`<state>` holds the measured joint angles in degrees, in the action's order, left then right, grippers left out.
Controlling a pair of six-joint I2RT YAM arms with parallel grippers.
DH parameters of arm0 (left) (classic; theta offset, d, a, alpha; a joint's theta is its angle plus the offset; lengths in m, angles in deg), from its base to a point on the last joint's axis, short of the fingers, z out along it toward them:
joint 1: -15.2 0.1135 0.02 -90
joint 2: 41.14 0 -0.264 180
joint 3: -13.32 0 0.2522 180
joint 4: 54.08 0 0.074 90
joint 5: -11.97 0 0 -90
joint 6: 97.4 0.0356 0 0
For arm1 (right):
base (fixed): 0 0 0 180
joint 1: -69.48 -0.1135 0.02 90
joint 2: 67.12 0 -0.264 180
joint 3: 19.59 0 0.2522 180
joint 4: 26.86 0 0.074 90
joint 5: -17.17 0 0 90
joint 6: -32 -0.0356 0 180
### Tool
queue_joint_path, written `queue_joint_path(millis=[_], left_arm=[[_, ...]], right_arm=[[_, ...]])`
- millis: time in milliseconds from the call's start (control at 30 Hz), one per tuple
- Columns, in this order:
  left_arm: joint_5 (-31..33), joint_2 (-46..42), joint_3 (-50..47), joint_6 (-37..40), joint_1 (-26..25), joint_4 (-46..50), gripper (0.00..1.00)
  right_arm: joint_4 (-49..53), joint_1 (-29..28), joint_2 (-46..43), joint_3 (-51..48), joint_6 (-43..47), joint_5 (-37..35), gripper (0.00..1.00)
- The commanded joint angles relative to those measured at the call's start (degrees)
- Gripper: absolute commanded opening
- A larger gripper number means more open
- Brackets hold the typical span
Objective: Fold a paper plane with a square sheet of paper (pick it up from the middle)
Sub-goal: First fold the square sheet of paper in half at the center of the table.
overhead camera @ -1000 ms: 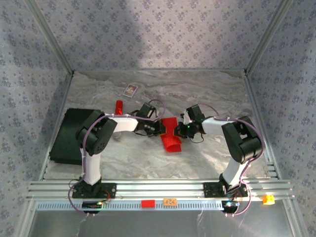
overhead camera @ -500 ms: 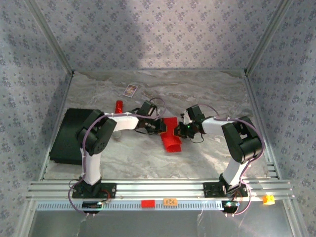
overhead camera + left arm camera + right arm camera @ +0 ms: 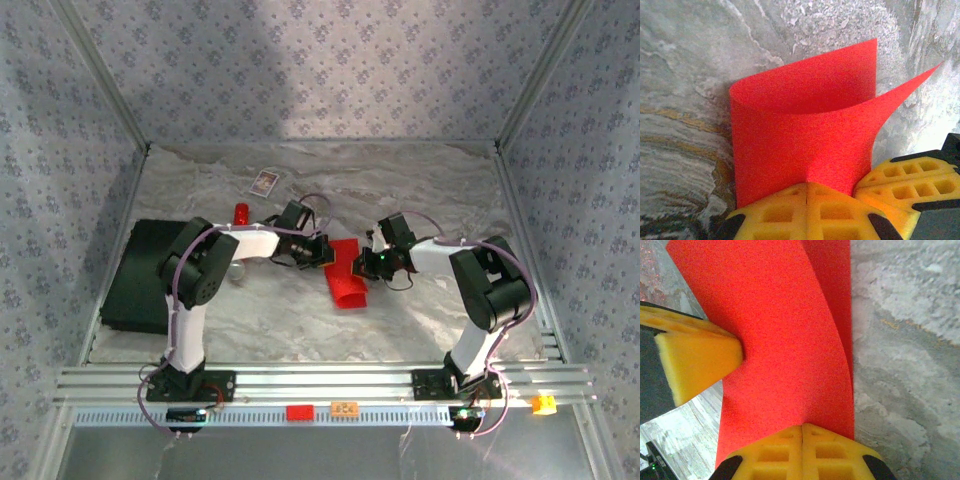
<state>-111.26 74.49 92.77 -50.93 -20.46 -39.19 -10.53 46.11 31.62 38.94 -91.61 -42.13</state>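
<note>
The square sheet of paper [image 3: 346, 272] is bright red and curled over on itself in a loose fold at the middle of the table. My left gripper [image 3: 326, 255] is shut on its left edge, and my right gripper [image 3: 365, 263] is shut on its right edge. In the left wrist view the red sheet [image 3: 800, 135] rises from the closed yellow fingertips [image 3: 785, 210] and bends into a U. In the right wrist view the sheet [image 3: 785, 340] runs away from my closed fingertips [image 3: 825, 450], with the other gripper's yellow fingers [image 3: 695, 360] pinching it at the left.
A red cylindrical stick [image 3: 241, 215] stands behind the left arm. A small printed card [image 3: 264, 182] lies at the back. A black mat [image 3: 140, 270] covers the table's left side. The aluminium rail [image 3: 320, 385] runs along the near edge.
My left gripper has edged slightly back and to the right with the paper's edge. The right arm and the paper's lower part have hardly moved.
</note>
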Motion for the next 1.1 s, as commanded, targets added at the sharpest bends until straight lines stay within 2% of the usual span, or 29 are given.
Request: queue_joint_path(millis=[0,267,467,733,867,1067], left_arm=[[0.92,1.71,0.19,1.02,0.85,2.28,0.0],[-2.23,4.37,8.51,2.6,1.72,8.44,0.0],[-1.85,6.01,7.9,3.51,2.12,9.02,0.0],[3.44,6.27,7.58,2.2,3.57,9.16,0.0],[7.88,6.95,9.86,1.12,3.92,12.43,0.0],[9.85,7.59,10.55,-2.1,4.71,11.92,0.0]], right_arm=[[6.31,0.44,2.43,-2.63,-0.13,-7.16,0.0],[6.74,0.46,2.85,-2.5,0.19,-7.14,0.0],[6.57,0.44,3.35,-2.41,-0.06,-7.15,0.0],[6.81,0.51,3.2,-2.61,0.14,-7.24,0.0],[6.81,0.55,2.98,-2.75,0.38,-7.19,0.0],[6.79,0.69,2.52,-3.01,1.08,-6.9,0.0]])
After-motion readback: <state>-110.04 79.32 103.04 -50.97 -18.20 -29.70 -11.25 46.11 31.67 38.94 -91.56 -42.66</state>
